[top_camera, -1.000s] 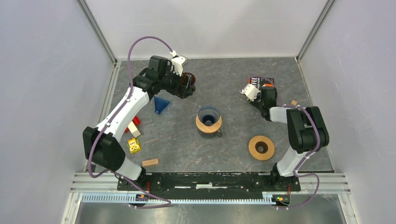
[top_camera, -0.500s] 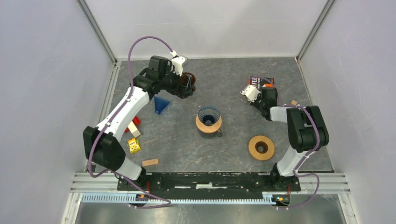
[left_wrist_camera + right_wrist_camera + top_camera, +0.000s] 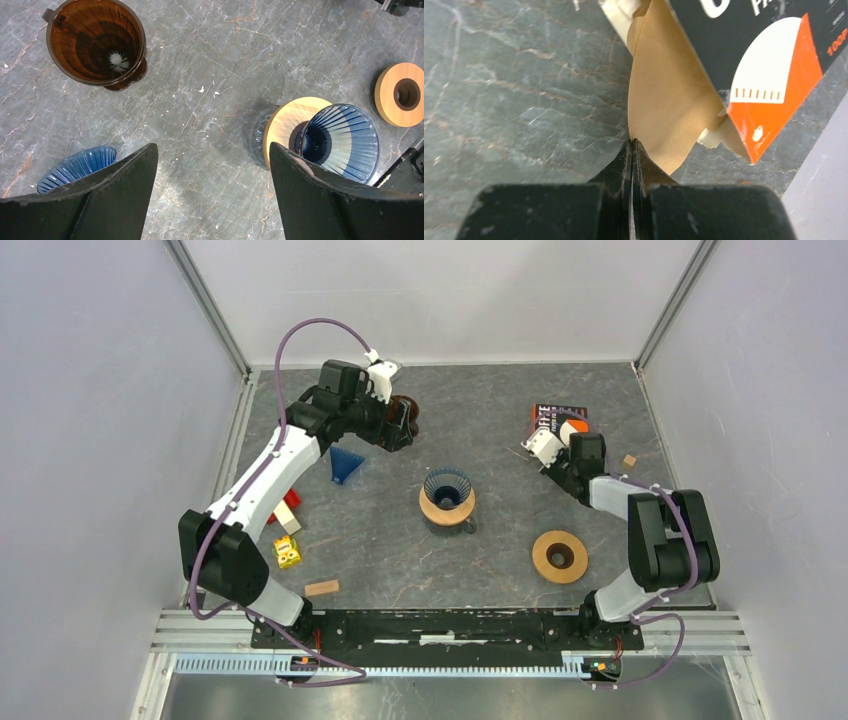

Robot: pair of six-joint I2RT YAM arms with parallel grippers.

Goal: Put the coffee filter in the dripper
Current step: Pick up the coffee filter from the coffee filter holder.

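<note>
A brown paper coffee filter (image 3: 659,115) sticks out of the open end of a black and orange filter box (image 3: 744,45) at the back right of the table. My right gripper (image 3: 631,142) is shut on the filter's lower edge, by the box (image 3: 555,418). A blue ribbed dripper (image 3: 447,490) stands upright on a wooden ring at the table's middle, also in the left wrist view (image 3: 340,142). My left gripper (image 3: 212,147) hangs open above bare table between that dripper and a brown dripper (image 3: 96,42).
A second blue dripper (image 3: 346,463) lies tipped over at the left. A loose wooden ring (image 3: 559,556) lies at the front right. Coloured blocks (image 3: 287,520) lie along the left side, and a small wooden block (image 3: 629,460) sits by the right arm.
My right gripper has shut on the filter and drawn back a little toward the front, uncovering more of the box. The left arm has stayed put.
</note>
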